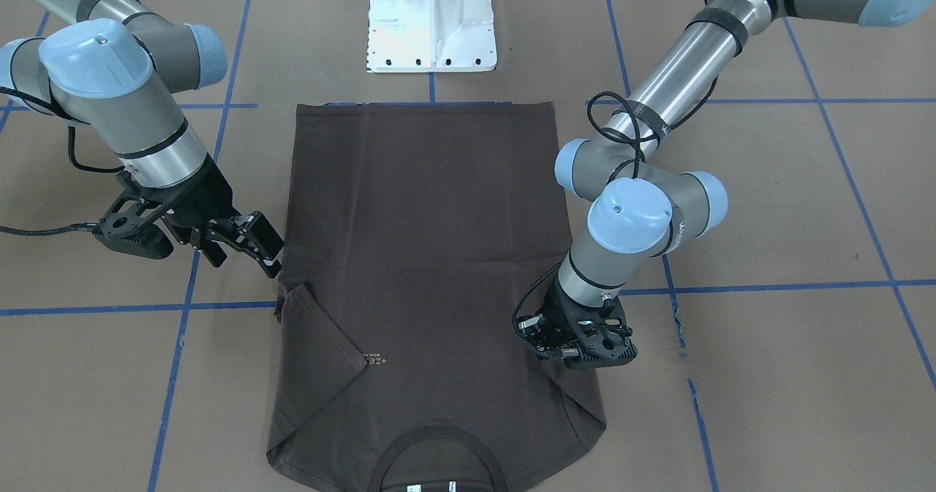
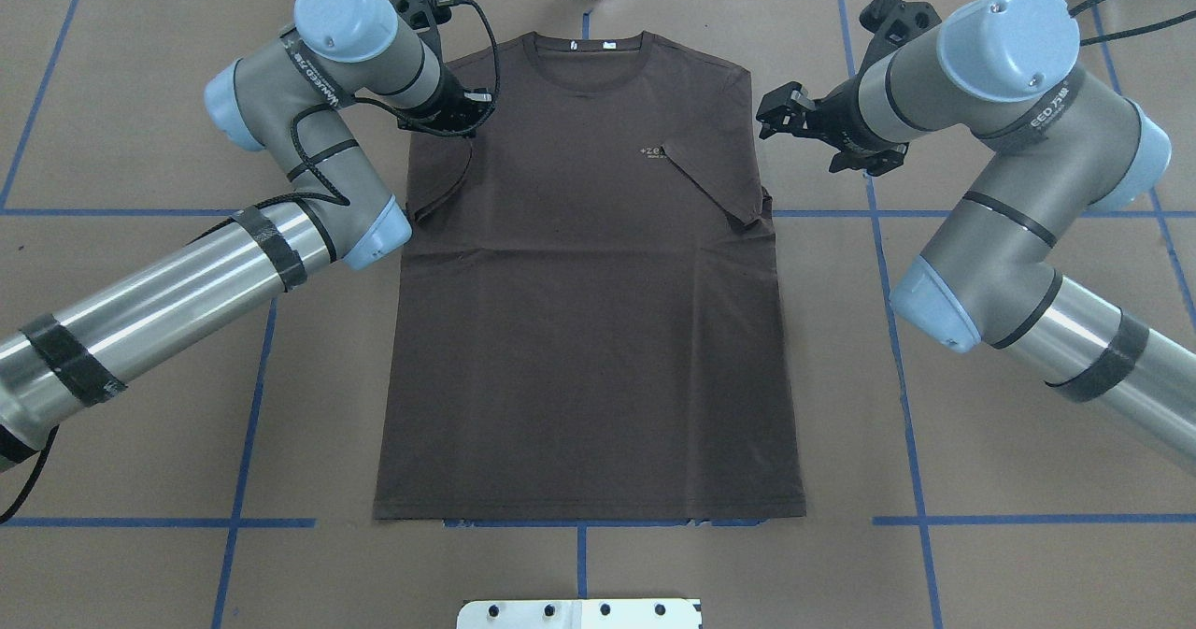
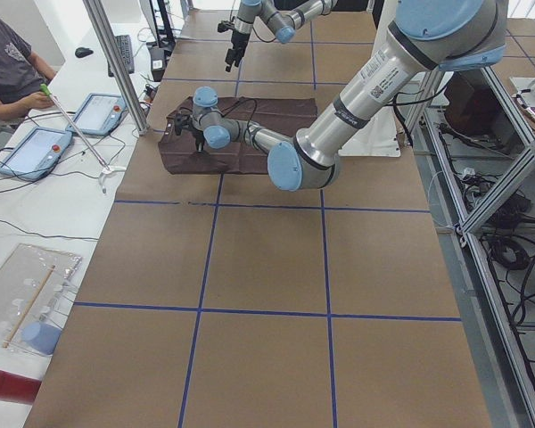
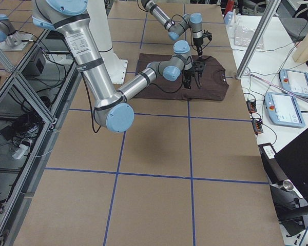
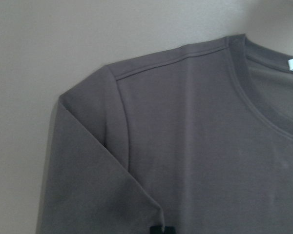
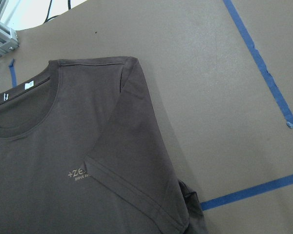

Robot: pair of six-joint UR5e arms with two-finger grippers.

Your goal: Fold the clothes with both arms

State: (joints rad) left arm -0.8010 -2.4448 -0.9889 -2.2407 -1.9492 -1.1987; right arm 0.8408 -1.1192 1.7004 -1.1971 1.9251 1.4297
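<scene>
The dark brown-grey T-shirt (image 2: 589,330) lies flat and face up on the table, collar at the far edge, with both sleeves folded in over the chest. My left gripper (image 2: 464,117) is low over the shirt's left shoulder. In the left wrist view its black fingertips (image 5: 162,230) sit together on the tip of the folded sleeve (image 5: 102,190). The front view shows it (image 1: 545,335) over the same fold. My right gripper (image 2: 777,117) is open and empty, just off the shirt's right edge, also seen in the front view (image 1: 245,247). The pale chest lettering (image 6: 79,174) shows beside the right sleeve fold.
The white pedestal base (image 1: 431,24) stands at the near edge behind the shirt's hem. Blue tape lines (image 2: 262,358) cross the brown table cover. In the left side view a seated person (image 3: 9,67), tablets and a metal post (image 3: 116,62) are beyond the far edge.
</scene>
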